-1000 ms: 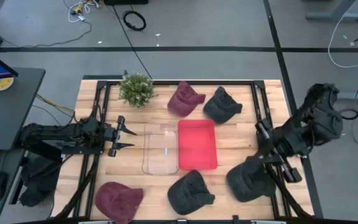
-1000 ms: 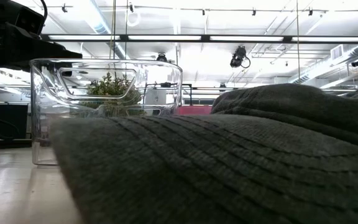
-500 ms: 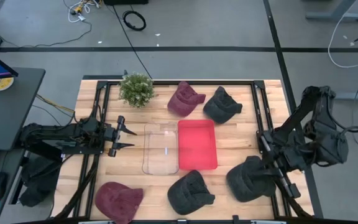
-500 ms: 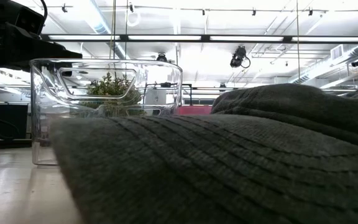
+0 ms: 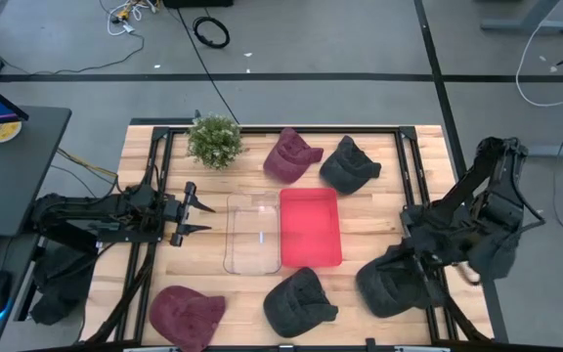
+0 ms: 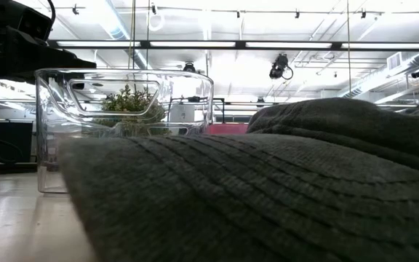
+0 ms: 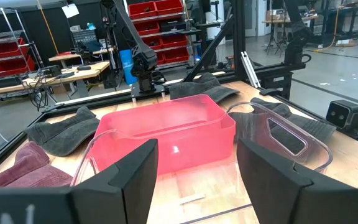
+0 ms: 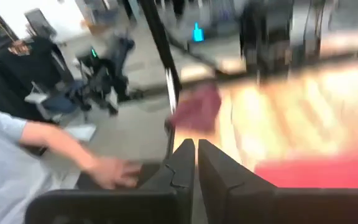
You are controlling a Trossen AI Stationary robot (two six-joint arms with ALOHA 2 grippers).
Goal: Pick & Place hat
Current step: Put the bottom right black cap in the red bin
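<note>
Several caps lie flat on the table. Two are maroon (image 5: 291,154) (image 5: 186,315). Three are dark grey (image 5: 350,164) (image 5: 299,301) (image 5: 394,284). My right gripper (image 5: 416,252) is over the far edge of the near-right dark cap. In the right wrist view the right gripper (image 8: 196,163) is shut with nothing between its fingers, and I cannot tell whether it touches the cap. My left gripper (image 5: 199,217) (image 7: 194,180) waits open, left of the clear bin (image 5: 253,233).
A red bin (image 5: 310,227) stands beside the clear bin at the table's middle, and a small plant (image 5: 215,140) at the far left. The low view is mostly filled by a dark cap (image 6: 268,189). A person's hand (image 8: 114,169) and sleeve show beyond the table.
The right arm has folded, its forearm swinging toward the table's near right corner, and its wrist has turned. The gripper has stayed over the near-right dark cap. No cap has moved.
</note>
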